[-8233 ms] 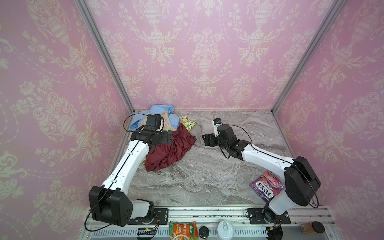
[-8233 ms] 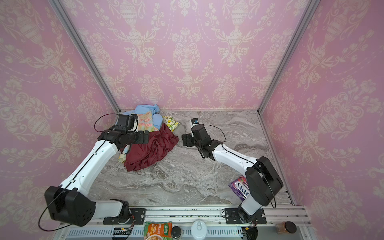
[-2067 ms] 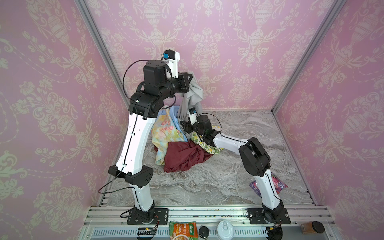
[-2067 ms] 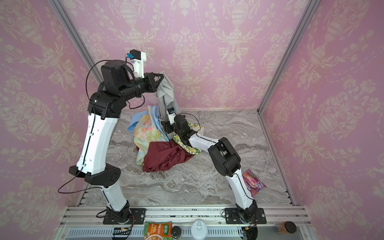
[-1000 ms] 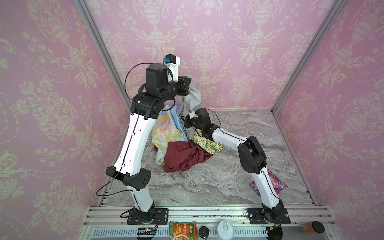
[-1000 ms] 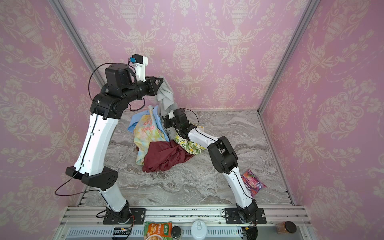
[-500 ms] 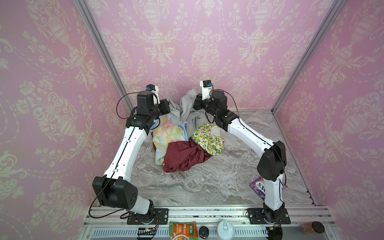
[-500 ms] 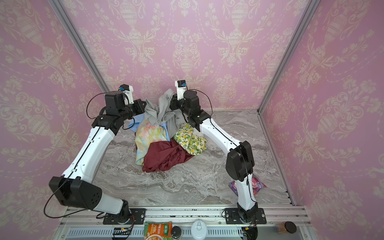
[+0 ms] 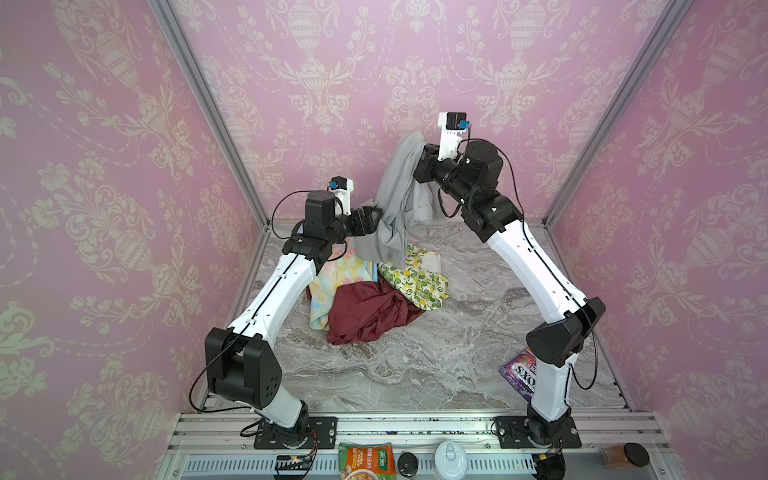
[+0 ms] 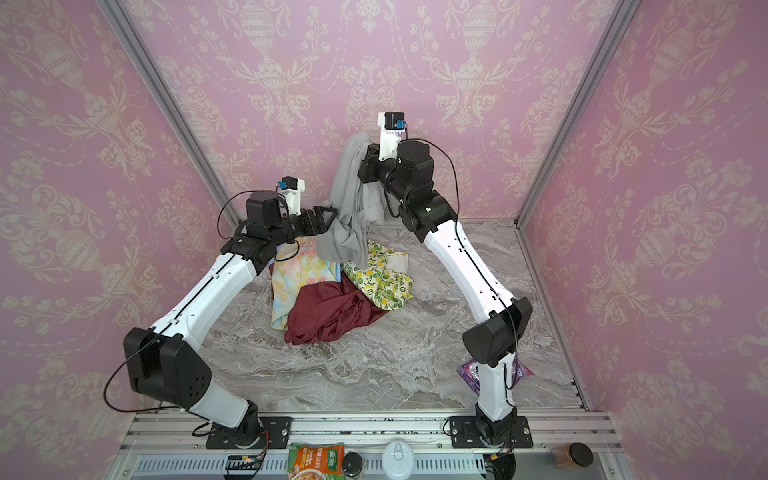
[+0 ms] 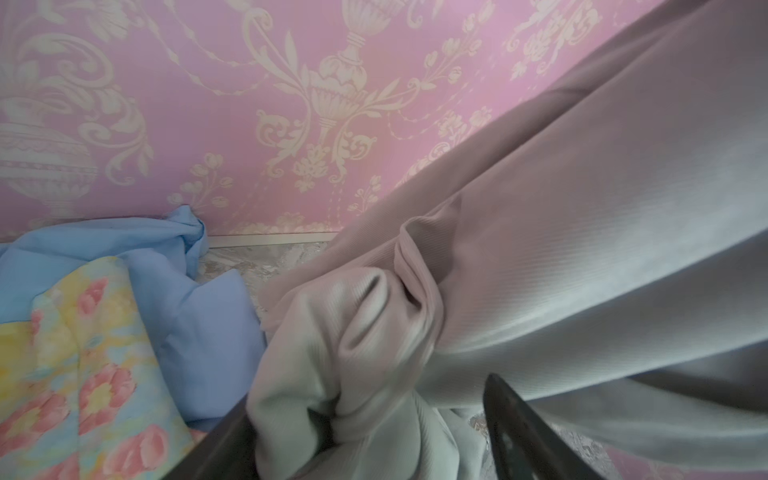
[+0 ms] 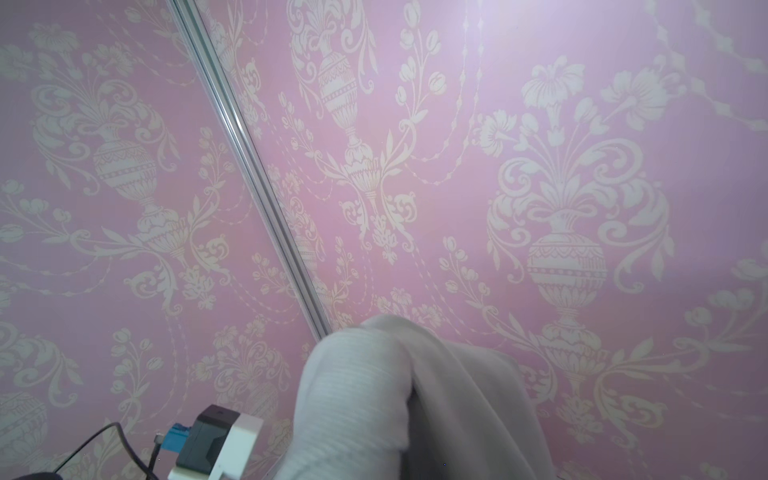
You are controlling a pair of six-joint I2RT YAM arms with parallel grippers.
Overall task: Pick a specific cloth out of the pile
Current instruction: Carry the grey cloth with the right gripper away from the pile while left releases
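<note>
We hold the cloth [image 9: 395,199] pinched in the right gripper [image 9: 420,164], high above the pile [image 9: 365,303]. In a top view its long axis hangs from 1 o'clock to 7 o'clock. Our left gripper [image 9: 371,218] stands wide at its 9 o'clock side, nearer the trailing end.

White link shells covering left arm [image 9: 274,299] and right arm [image 9: 536,266] between black joint housings; black cables [image 9: 192,390] looping alongside; white camera mounts [image 9: 448,139] carrying blue connectors [image 9: 466,124].

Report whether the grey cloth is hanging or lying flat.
Hanging: the grey cloth droops in long folds from the right gripper, which is shut on its top end.
</note>
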